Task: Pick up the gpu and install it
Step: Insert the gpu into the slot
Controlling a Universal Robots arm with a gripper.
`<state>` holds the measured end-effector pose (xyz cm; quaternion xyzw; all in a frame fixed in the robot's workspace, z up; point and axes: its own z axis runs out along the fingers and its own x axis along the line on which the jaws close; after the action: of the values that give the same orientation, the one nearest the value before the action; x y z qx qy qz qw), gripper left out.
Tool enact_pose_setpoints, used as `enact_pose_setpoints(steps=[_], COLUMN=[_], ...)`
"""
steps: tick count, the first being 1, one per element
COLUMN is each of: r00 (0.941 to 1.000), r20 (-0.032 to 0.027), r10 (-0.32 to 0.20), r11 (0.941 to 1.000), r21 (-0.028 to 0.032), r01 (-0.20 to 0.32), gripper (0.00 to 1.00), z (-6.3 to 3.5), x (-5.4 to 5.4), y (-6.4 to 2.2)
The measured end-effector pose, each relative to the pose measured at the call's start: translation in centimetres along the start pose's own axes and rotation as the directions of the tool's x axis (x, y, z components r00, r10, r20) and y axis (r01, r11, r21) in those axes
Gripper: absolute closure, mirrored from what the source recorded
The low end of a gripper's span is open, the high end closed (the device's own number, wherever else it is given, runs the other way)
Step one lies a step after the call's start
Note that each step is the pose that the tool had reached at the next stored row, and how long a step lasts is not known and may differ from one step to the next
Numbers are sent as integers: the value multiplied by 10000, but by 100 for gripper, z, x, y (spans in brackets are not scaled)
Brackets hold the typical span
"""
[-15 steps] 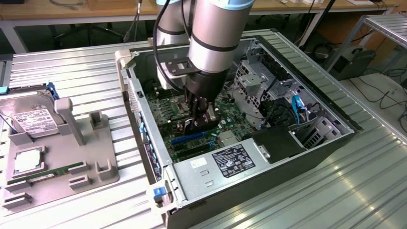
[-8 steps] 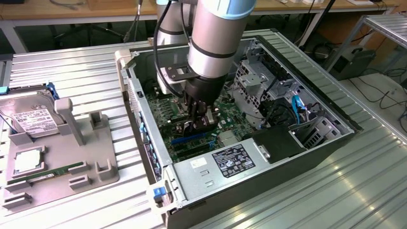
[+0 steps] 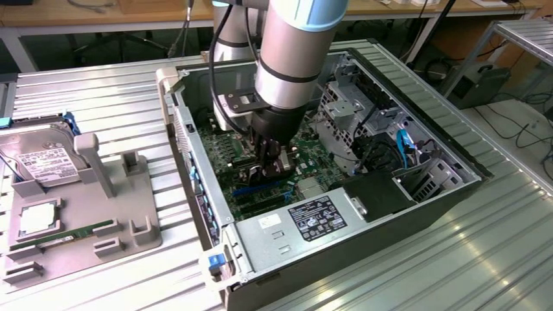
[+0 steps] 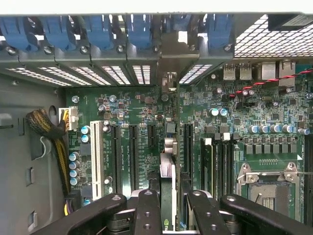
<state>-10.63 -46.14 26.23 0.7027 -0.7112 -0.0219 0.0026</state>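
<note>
1. Inside the open black-and-silver computer case [image 3: 259,240], lying on its side on the ribbed metal table [image 3: 484,246], the arm's black gripper [image 3: 269,170] reaches down to the green motherboard [image 4: 146,112].
2. Gripper fingers [image 4: 146,210] are closed on the thin flat black gpu card [image 4: 167,196], held on edge between them in the wrist view.
3. Gpu sits over the row of long black expansion slots [image 4: 133,147]; its silver bracket end [image 4: 170,61] points at the slotted rear panel with blue plastic clips [image 4: 139,32]. Cannot tell if the card edge is fully seated.
4. White expansion slot [image 4: 97,156] stands beside the black ones; a yellow-black cable bundle [image 4: 51,132] runs near the case wall.
5. Empty silver cpu socket frame [image 4: 266,181] lies on the board beside the memory slots.
6. Exterior view: silver-and-black power supply with white label [image 3: 315,217] sits at about 5 o'clock from the gripper, metal drive cage [image 3: 354,107] at about 2 o'clock.
7. Grey plastic parts holder [image 3: 87,214] is at 9 o'clock from the case, well apart, carrying a boxy silver hard drive [image 3: 39,162], a square silver cpu chip [image 3: 39,217] and a narrow green memory stick [image 3: 65,234].
</note>
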Motion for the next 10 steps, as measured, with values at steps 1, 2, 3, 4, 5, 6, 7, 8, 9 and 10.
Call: enact_pose_setpoints(steps=[1, 2, 3, 4, 5, 6, 7, 8, 9, 10], r00=[10000, 9999, 9998, 9998, 9998, 9998, 9998, 9998, 9998, 9998], r20=[4, 3, 1, 0, 3, 2, 1, 0, 1, 0], r10=[-43, -155, -196, -204, -205, -205, -206, -205, -205, -205], r11=[10000, 9999, 9998, 9998, 9998, 9998, 9998, 9998, 9998, 9998], r21=[-1, -4, -5, -5, -4, -4, -5, -5, -5, -6], r01=[43, 155, 196, 204, 205, 205, 206, 205, 205, 205], gripper=[74, 74, 74, 74, 74, 74, 74, 74, 74, 74], z=[1, 1, 2, 3, 11, 15, 20, 27, 34, 41], x=[-1, -1, -1, -2, -2, -2, -1, -1, -1, -1], y=[0, 0, 0, 1, 4, 5, 6, 8, 9, 10])
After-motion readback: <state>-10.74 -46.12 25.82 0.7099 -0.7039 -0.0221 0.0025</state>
